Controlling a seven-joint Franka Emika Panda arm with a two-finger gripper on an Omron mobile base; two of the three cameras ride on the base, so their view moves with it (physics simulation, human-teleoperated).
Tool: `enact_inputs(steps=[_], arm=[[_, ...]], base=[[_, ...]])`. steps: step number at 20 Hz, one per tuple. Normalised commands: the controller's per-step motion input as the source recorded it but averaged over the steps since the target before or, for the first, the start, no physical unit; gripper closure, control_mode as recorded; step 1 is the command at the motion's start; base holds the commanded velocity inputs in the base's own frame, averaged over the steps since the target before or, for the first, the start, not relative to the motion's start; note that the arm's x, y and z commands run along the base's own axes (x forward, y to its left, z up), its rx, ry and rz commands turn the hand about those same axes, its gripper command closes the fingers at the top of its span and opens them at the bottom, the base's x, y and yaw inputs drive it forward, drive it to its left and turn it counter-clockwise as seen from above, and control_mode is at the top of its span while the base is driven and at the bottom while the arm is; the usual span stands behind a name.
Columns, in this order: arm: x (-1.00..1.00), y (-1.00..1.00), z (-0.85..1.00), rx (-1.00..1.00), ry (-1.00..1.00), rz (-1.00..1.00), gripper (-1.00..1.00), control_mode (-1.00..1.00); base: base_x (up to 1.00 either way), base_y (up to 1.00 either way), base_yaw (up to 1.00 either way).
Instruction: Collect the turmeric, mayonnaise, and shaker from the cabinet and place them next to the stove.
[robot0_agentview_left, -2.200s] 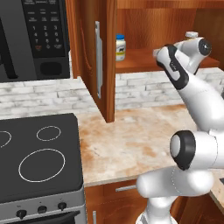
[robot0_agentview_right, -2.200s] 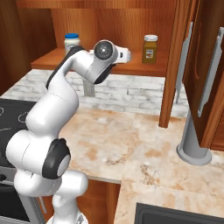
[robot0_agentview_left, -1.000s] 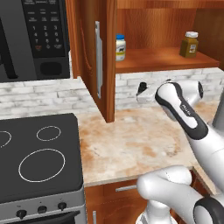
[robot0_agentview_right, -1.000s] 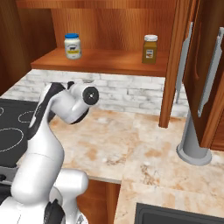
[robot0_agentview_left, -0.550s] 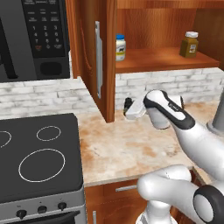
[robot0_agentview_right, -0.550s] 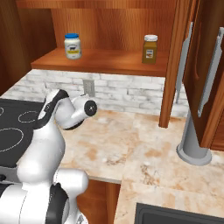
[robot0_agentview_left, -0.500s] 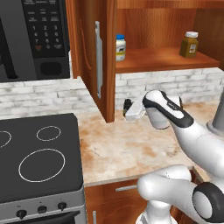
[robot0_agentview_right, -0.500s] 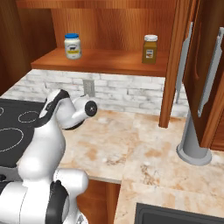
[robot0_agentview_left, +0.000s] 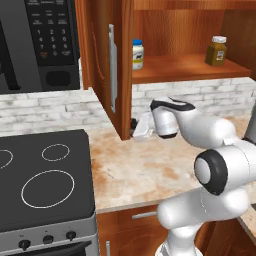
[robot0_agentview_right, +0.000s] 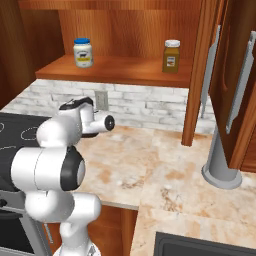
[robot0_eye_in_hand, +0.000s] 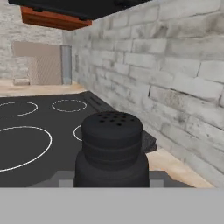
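The jaws pinch the shaker (robot0_eye_in_hand: 112, 151), its base cut off below; behind it the stove (robot0_eye_in_hand: 39, 131). The door's edge hides the gripper (robot0_agentview_left: 134, 131) tips.

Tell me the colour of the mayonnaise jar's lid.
Blue, on the mayonnaise; right base view shows it best.
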Motion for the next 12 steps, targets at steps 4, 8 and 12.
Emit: enact_inputs(steps=[4,8,12], arm=[[0.58,0.46,-0.50,0.00,0.00,0.15,1.00,-1.00],[0.46,0.42,-0.49,0.01,-0.02,0.14,1.00,-1.00],[0.40,0.39,-0.48,0.00,0.00,0.12,1.00,-1.00]], base=[[0.00,0.00,0.00],[0.00,0.00,0.00],[0.00,0.00,0.00]])
